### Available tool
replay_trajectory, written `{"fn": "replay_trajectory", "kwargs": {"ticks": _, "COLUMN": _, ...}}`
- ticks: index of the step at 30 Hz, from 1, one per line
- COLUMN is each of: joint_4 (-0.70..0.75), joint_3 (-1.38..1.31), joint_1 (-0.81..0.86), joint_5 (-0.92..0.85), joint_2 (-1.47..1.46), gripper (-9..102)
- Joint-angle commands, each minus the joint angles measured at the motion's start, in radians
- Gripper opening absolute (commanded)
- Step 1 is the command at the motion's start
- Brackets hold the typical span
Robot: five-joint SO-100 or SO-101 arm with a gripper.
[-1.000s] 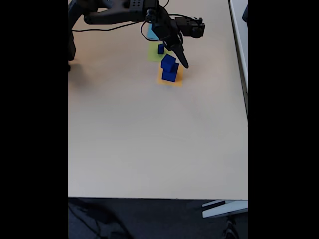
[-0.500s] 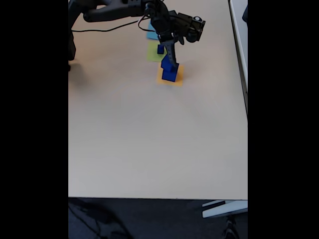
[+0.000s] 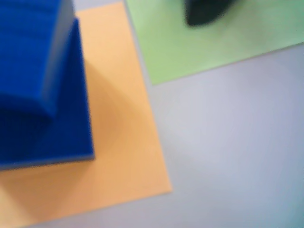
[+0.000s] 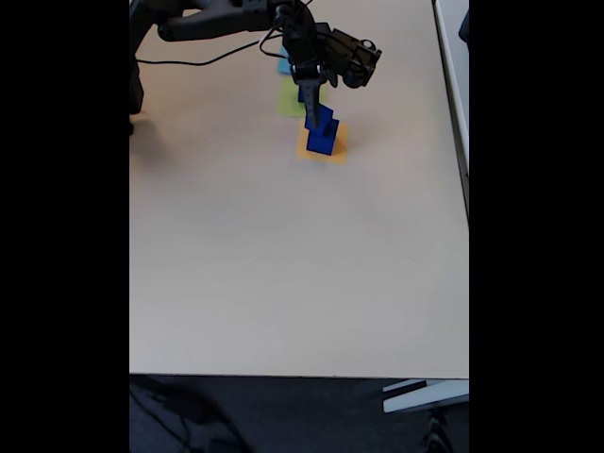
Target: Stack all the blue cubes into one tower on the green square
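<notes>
Beige worktop (image 4: 283,264), dark floor at its near edge. Two blue cubes (image 4: 321,132) stacked on orange square (image 4: 335,151), beside green square (image 3: 209,42). Pincer (image 4: 310,118) over them; grip state indeterminate.

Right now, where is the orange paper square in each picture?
Wrist view: the orange square fills the lower left, under the stacked blue cubes.
Fixed view: orange square sits upper middle, under the cubes.
Shared landmark: the green square beside it.
</notes>
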Motion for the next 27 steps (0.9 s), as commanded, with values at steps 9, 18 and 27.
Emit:
{"fn": "replay_trajectory", "kwargs": {"ticks": 9, "joint_4": 0.006, "joint_3": -0.017, "joint_1": 0.003, "joint_5": -0.092, "joint_2": -0.014, "gripper": 51}}
{"fn": "replay_trajectory", "kwargs": {"ticks": 18, "joint_4": 0.017, "joint_3": -0.014, "joint_1": -0.005, "joint_5": -0.075, "joint_2": -0.044, "gripper": 52}}
{"fn": "replay_trajectory", "kwargs": {"ticks": 27, "joint_4": 0.006, "joint_3": -0.021, "joint_1": 0.0, "joint_5": -0.072, "joint_2": -0.08, "gripper": 51}}
